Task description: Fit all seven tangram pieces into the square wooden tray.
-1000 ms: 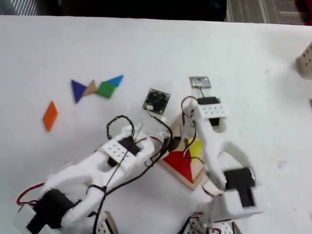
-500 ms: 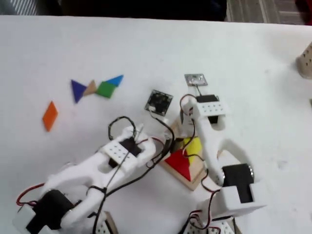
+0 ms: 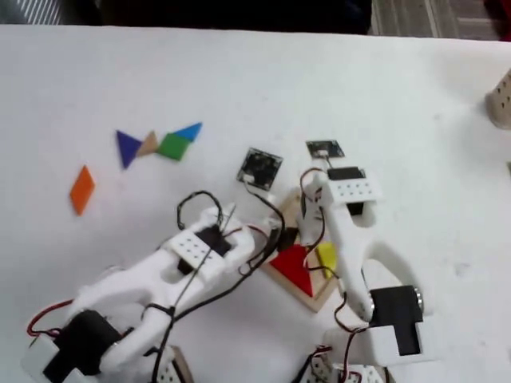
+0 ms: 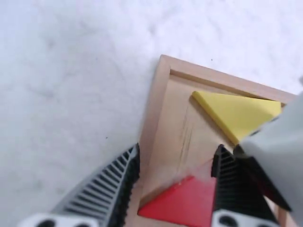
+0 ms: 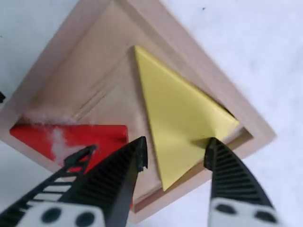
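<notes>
The square wooden tray [image 3: 315,299] sits on the table [image 3: 399,96] between the two arms. A red triangle [image 3: 294,267] and a yellow triangle [image 5: 180,118] lie inside it.

Left end effector [image 4: 177,161]: released, jaws spread across the tray's rim above the red triangle.

Right end effector [image 5: 175,144]: released, jaws apart either side of a corner of the yellow triangle.

Outside the tray, on the table: orange parallelogram [image 3: 81,189], purple triangle [image 3: 126,146], tan triangle [image 3: 148,144], green square [image 3: 172,146], blue triangle [image 3: 189,132].
</notes>
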Action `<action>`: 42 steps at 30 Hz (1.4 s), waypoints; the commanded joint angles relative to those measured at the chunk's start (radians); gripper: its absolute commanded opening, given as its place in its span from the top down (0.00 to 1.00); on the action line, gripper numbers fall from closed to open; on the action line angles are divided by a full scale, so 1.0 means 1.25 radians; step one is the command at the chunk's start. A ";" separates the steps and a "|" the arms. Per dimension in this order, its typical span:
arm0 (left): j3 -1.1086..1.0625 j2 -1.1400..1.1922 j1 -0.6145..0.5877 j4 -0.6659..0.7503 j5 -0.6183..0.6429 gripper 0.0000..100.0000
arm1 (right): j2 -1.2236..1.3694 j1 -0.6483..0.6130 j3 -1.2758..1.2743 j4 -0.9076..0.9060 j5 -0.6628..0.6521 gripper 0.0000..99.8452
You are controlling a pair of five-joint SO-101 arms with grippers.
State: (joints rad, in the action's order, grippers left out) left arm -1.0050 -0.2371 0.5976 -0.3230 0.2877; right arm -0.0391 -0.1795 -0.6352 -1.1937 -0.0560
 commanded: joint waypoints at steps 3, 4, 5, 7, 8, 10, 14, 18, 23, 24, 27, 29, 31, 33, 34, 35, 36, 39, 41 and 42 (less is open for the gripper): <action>0.007 -0.036 0.006 0.016 -0.005 0.74 | -0.024 0.004 -0.006 0.036 -0.012 0.75; 0.007 -0.036 0.006 0.016 -0.005 0.74 | -0.024 0.004 -0.007 0.036 -0.014 0.75; 0.007 -0.036 0.006 0.016 -0.005 0.74 | -0.024 0.004 -0.007 0.036 -0.015 0.75; 0.007 -0.036 0.006 0.016 -0.005 0.74 | -0.023 0.004 -0.009 0.036 -0.054 0.75; 0.007 -0.036 0.006 0.016 -0.005 0.74 | -0.021 0.003 -0.010 0.036 -0.075 0.75; 0.007 -0.036 0.006 0.016 -0.005 0.74 | 0.001 0.003 -0.007 0.037 -0.102 0.80; 0.007 -0.036 0.006 0.016 -0.005 0.74 | 0.084 -0.002 0.018 0.085 -0.129 0.94; 0.007 -0.036 0.006 0.016 -0.005 0.74 | 0.170 -0.015 0.124 0.013 -0.203 0.96; 0.007 -0.036 0.007 0.016 -0.005 0.74 | 0.211 -0.047 0.221 0.009 -0.280 0.98; 0.007 -0.036 0.007 0.016 -0.005 0.74 | 0.209 -0.055 0.233 0.014 -0.302 0.98; 0.007 -0.036 0.007 0.016 -0.005 0.74 | 0.206 -0.061 0.260 0.041 -0.336 0.98; 0.007 -0.036 0.006 0.016 -0.005 0.74 | 0.206 -0.058 0.279 0.050 -0.344 0.98; 0.007 -0.036 0.006 0.016 -0.005 0.74 | 0.206 -0.056 0.291 0.050 -0.385 0.98; 0.007 -0.036 0.006 0.016 -0.005 0.74 | 0.206 -0.056 0.293 0.048 -0.449 0.98; 0.007 -0.036 0.007 0.016 -0.005 0.74 | 0.206 -0.055 0.295 0.048 -0.479 0.98; 0.007 -0.036 0.007 0.016 -0.005 0.74 | 0.206 -0.053 0.300 0.048 -0.503 0.98; 0.007 -0.036 0.007 0.016 -0.005 0.74 | 0.202 -0.053 0.308 0.044 -0.516 0.98; 0.007 -0.036 0.007 0.016 -0.005 0.74 | 0.155 -0.052 0.336 -0.014 -0.514 0.98; 0.007 -0.036 0.006 0.016 -0.005 0.74 | 0.095 -0.053 0.345 -0.058 -0.500 0.98; 0.007 -0.036 0.006 0.016 -0.005 0.74 | 0.060 -0.053 0.346 -0.074 -0.474 0.98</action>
State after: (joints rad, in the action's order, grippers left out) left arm -1.0035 -0.2386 0.5992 -0.3199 0.2908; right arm 0.1726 -0.2348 -0.2516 -1.2321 -0.6790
